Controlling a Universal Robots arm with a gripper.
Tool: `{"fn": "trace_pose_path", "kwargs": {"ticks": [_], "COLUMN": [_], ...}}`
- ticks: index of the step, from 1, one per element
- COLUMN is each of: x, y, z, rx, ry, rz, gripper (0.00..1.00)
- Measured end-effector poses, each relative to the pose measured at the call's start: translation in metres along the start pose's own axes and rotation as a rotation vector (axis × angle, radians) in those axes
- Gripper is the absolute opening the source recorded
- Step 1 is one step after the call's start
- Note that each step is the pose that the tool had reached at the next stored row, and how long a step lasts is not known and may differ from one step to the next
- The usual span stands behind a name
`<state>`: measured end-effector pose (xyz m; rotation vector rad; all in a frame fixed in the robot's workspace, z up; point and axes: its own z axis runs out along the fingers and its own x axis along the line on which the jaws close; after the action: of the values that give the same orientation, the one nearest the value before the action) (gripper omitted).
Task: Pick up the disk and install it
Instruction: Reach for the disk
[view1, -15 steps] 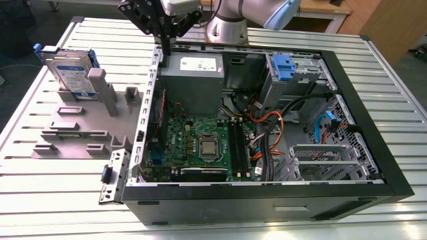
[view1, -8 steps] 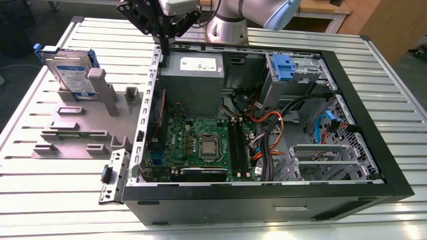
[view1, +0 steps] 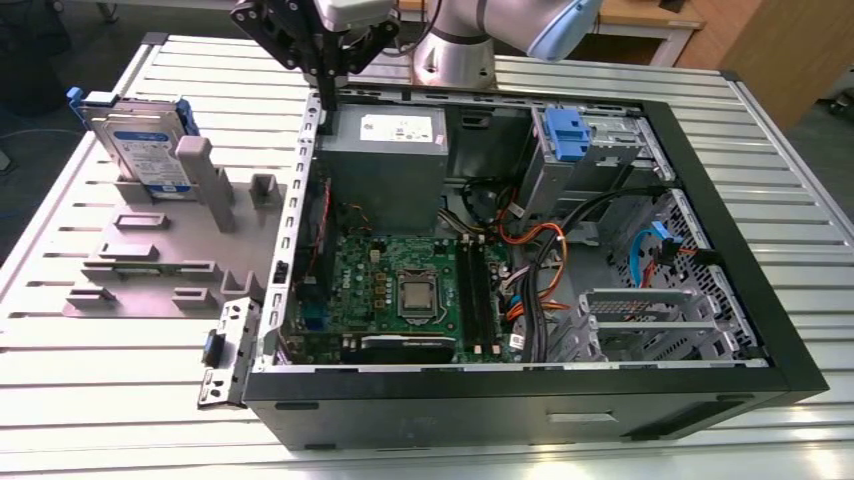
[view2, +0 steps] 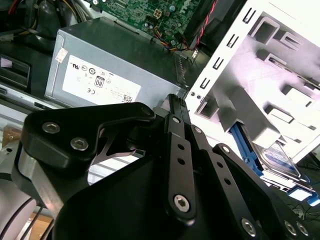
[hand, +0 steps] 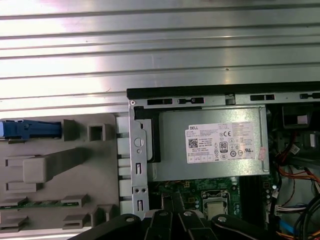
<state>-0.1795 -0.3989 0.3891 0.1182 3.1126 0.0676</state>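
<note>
The disk (view1: 138, 148) stands upright in a slot of the grey fixture (view1: 147, 265) on the exterior view's left, beside the open computer case (view1: 534, 380). It is a silver drive with a white-and-blue label and a blue carrier rail. In the first wrist view the disk (hand: 31, 129) shows edge-on as a blue strip; in the second wrist view the disk (view2: 277, 161) leans in the fixture. My gripper (view1: 324, 90) hangs above the case's rear corner by the power supply, well apart from the disk. Its black fingers (view2: 175, 107) lie together, holding nothing.
The grey power-supply box (view1: 387, 140) sits in the case below the gripper. A drive bay with a blue latch (view1: 566, 135) is at the case's far right corner. The motherboard (view1: 400, 290) and cables (view1: 534, 250) lie inside. All rests on a ribbed metal table (view1: 120, 400).
</note>
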Motion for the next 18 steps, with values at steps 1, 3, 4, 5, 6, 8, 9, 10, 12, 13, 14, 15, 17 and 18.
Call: {"fn": "trace_pose_path", "kwargs": {"ticks": [1, 3, 4, 5, 6, 8, 9, 10, 12, 13, 14, 15, 17, 18], "x": [0.0002, 0.0102, 0.0103, 0.0105, 0.0107, 0.0112, 0.0114, 0.0116, 0.0121, 0.0123, 0.0125, 0.0127, 0.0130, 0.0143], "y": [0.0000, -0.0008, -0.0008, -0.0008, -0.0008, -0.0008, -0.0009, -0.0009, -0.0009, -0.0009, -0.0009, -0.0010, -0.0010, -0.0011], "z": [0.0000, 0.0000, 0.0000, 0.0000, 0.0000, 0.0000, -0.0001, 0.0000, 0.0000, 0.0000, 0.0000, -0.0001, -0.0001, -0.0001], "rx": [-0.0001, -0.0001, -0.0001, 0.0000, -0.0001, -0.0001, 0.0000, 0.0000, 0.0000, 0.0000, -0.0001, 0.0000, 0.0000, 0.0000], "ry": [0.0000, 0.0000, 0.0000, 0.0000, 0.0000, 0.0000, 0.0001, 0.0000, -0.0001, -0.0001, -0.0001, 0.0000, 0.0000, 0.0000], "rz": [0.000, 0.000, 0.000, 0.000, 0.000, 0.000, 0.000, 0.000, 0.000, 0.000, 0.000, 0.000, 0.000, 0.000], "gripper": [0.11, 0.11, 0.11, 0.11, 0.11, 0.11, 0.11, 0.11, 0.11, 0.11, 0.11, 0.11, 0.11, 0.11]}}
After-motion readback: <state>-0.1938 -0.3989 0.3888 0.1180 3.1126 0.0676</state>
